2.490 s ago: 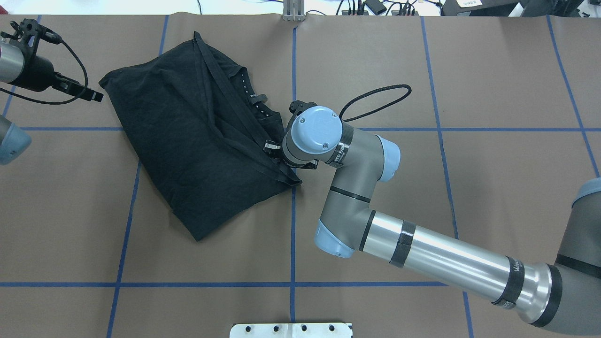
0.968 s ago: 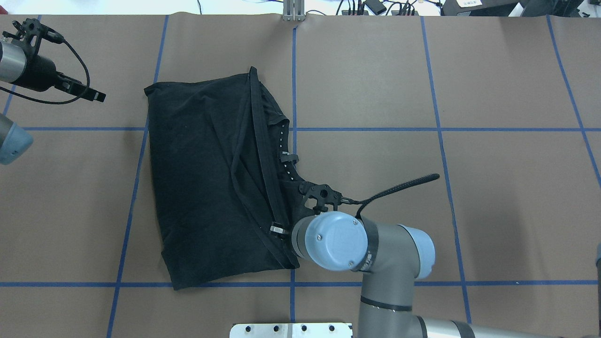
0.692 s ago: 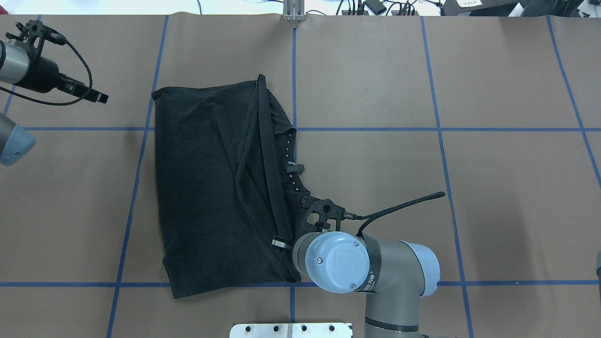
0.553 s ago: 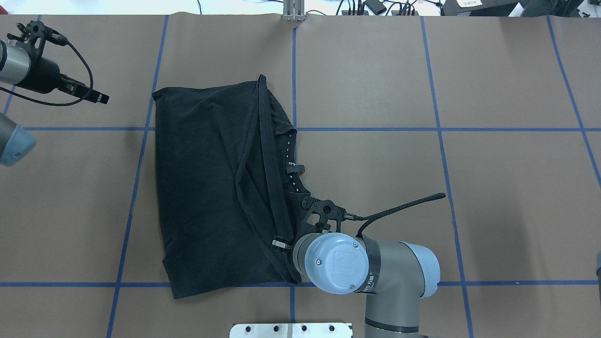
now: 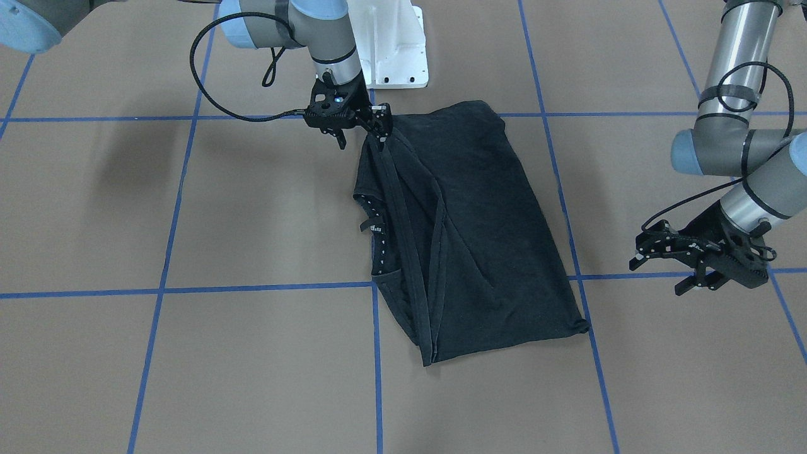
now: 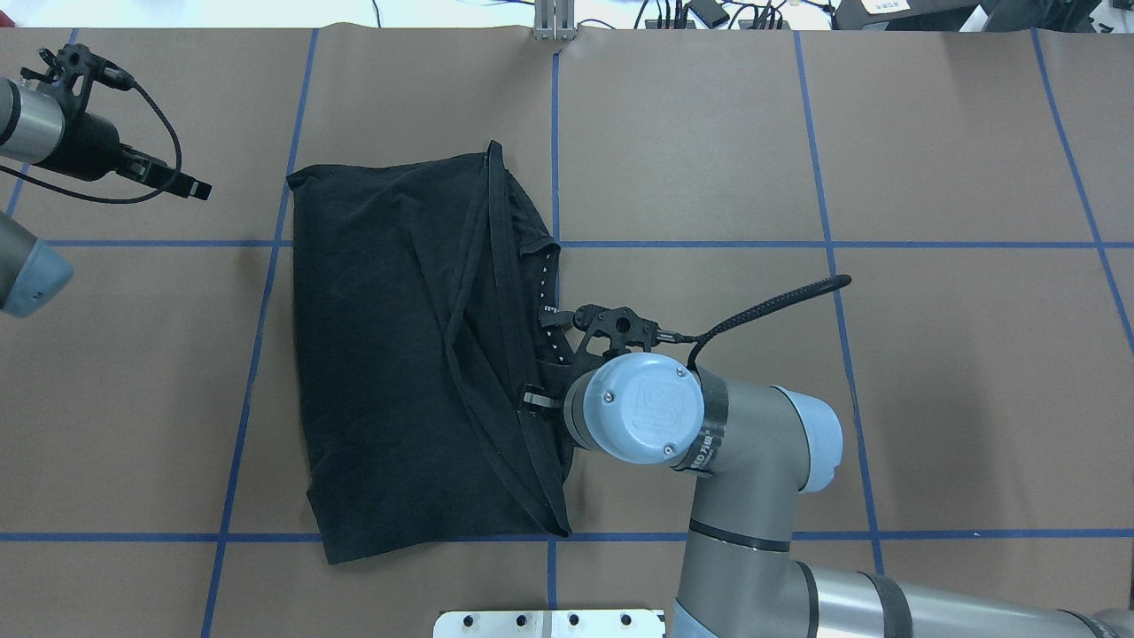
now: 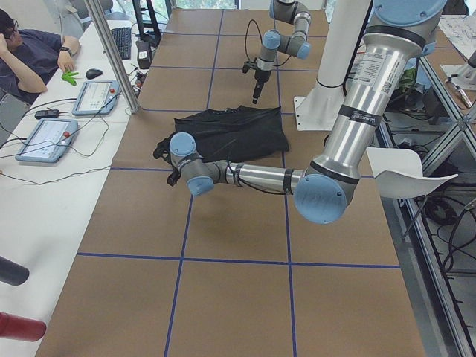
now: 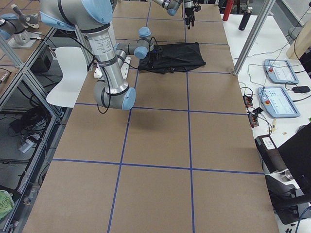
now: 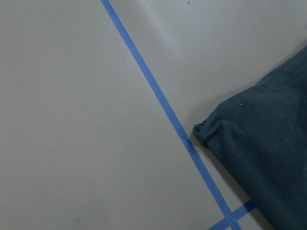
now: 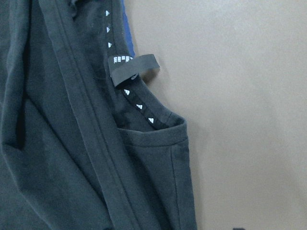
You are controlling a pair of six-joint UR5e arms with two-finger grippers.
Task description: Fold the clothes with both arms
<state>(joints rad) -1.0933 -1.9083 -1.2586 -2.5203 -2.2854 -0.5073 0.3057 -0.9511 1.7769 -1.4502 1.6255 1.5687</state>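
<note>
Overhead exterior view: black T-shirt (image 6: 390, 354) lying roughly folded on brown worktop (image 6: 886, 133), left of centre, plain side up. Collar with neck label (image 10: 134, 66) sits along its right edge. Right end effector (image 5: 362, 140) over that right edge, fingers spread, not pinching anything; can't tell if touching cloth. Left end effector (image 5: 656, 279) also spread, hanging off shirt's far-left corner, well apart. Blue tape grid (image 6: 691, 244) runs under shirt.
</note>
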